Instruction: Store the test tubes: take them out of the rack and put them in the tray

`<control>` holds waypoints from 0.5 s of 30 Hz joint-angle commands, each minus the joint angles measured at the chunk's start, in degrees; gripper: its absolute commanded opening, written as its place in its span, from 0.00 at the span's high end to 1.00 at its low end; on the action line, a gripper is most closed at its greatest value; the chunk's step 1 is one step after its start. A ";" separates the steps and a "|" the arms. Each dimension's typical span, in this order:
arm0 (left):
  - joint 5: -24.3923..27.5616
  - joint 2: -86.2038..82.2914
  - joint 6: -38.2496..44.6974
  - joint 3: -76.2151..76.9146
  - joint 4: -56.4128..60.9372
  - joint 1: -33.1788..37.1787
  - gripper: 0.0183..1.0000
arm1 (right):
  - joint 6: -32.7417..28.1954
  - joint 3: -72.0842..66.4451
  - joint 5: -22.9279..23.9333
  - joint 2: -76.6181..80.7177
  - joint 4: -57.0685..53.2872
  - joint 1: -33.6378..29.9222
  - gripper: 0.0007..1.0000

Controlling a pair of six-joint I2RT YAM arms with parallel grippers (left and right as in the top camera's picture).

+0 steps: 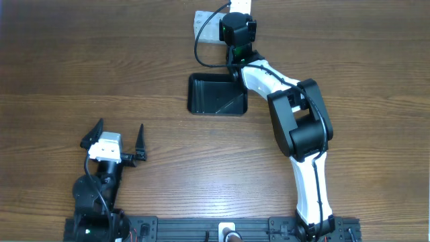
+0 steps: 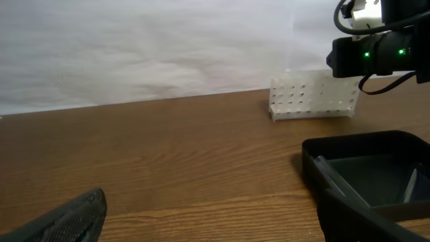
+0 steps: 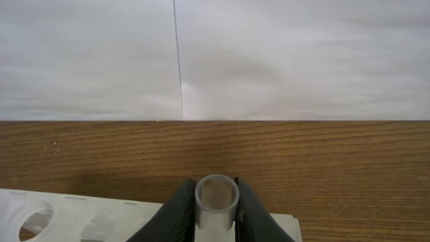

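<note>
At the table's far edge stands a white test tube rack (image 1: 203, 25) (image 2: 312, 97) (image 3: 74, 215). My right gripper (image 3: 216, 210) (image 1: 238, 31) is at the rack's end, shut on a clear test tube (image 3: 216, 195) held upright just above the holes. In front of the rack lies the black tray (image 1: 201, 94) (image 2: 336, 151), with clear tubes (image 1: 232, 104) (image 2: 334, 183) lying inside. My left gripper (image 1: 115, 144) (image 2: 215, 218) stands open near the table's front left, far from rack and tray, with nothing between its fingers.
The wooden table stretches bare to the left of the tray and across the middle. The right arm (image 1: 299, 117) arches over the tray's right side. A white wall rises behind the rack.
</note>
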 commanded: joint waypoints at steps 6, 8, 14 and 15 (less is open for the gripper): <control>0.76 -0.44 0.76 -0.24 -0.20 0.42 0.00 | -2.25 0.81 3.72 0.66 1.92 0.31 0.87; 0.74 -0.44 0.74 -0.24 -0.17 0.42 0.00 | -3.08 0.81 3.72 0.55 2.69 0.57 0.88; 0.74 -0.44 0.76 -0.24 -0.20 0.42 0.00 | -5.51 1.20 4.09 -1.25 2.93 1.66 0.88; 0.76 -0.44 0.76 -0.24 -0.20 0.42 0.00 | -5.84 1.25 4.52 -1.77 2.86 1.86 0.88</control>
